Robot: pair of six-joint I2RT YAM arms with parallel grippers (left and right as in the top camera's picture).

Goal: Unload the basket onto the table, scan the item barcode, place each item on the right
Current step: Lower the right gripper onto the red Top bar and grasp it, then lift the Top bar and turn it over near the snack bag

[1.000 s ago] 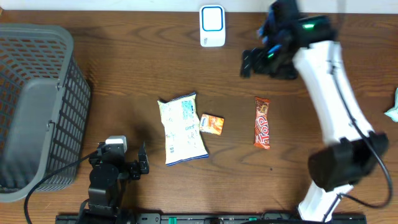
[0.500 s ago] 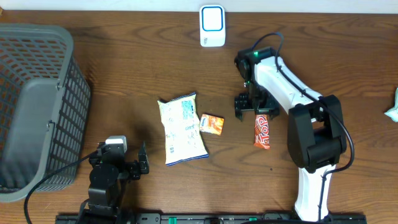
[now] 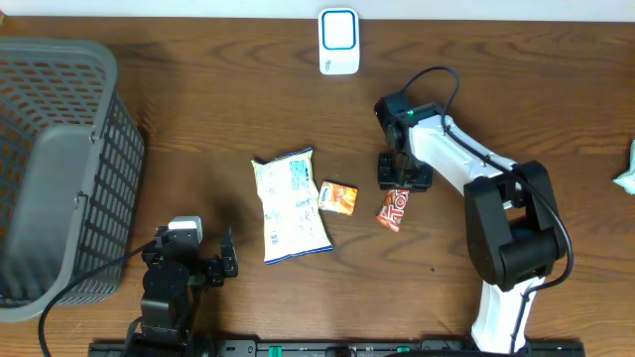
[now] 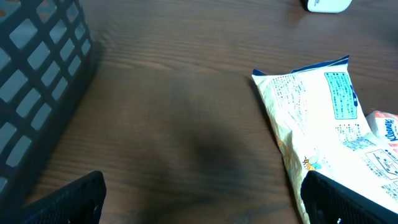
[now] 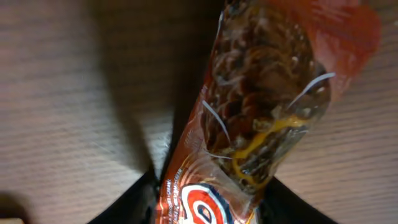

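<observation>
The counter (image 3: 198, 109) is evenly lit from above, with soft shadows cast; the candy bar (image 5: 261, 124) is shown dim, blurred and glare-streaked.

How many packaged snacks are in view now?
3: white bag at centre, small orange packet beside its right edge, red bar on the table between the right gripper's fingers. Pale thing at right edge: unclear.

Overhead: fixed high, straight down, far, whole surface (image 3: 198, 109). Left wrist: low, near surface level, facing forward across it at snack bag (image 4: 317, 118) and basket (image 4: 37, 81) wall; both seen overhead too. Right wrist: pointing down, very close, candy bar (image 5: 249, 124) fills frame; same bar overhead.
</observation>
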